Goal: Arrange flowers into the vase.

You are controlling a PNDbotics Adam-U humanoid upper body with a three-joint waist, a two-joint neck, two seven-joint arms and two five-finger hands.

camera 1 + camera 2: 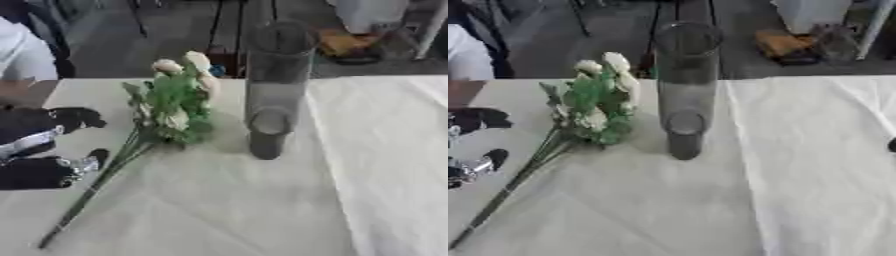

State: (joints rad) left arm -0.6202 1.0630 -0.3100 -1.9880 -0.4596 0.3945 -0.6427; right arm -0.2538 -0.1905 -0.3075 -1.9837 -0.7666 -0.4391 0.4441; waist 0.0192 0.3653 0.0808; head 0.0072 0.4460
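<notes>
A bunch of flowers (175, 102) with cream blooms and green leaves lies on the white table. Its long green stems (92, 192) run toward the front left corner. A tall clear glass vase (276, 85) stands upright just right of the blooms, with nothing in it. My left hand (42, 172), black with silver joints, comes in from the left edge. Its thumb and fingers are spread apart beside the stems, and one fingertip (98, 156) is close to them without holding them. A small dark bit (892, 145) shows at the right edge, too little to identify.
A white cloth (385, 150) covers the table, with a fold running down its right part. The table's far edge (376, 76) lies behind the vase. Beyond it are a dark floor, chair legs and an orange thing (346, 42). A white sleeve (22, 55) shows at the upper left.
</notes>
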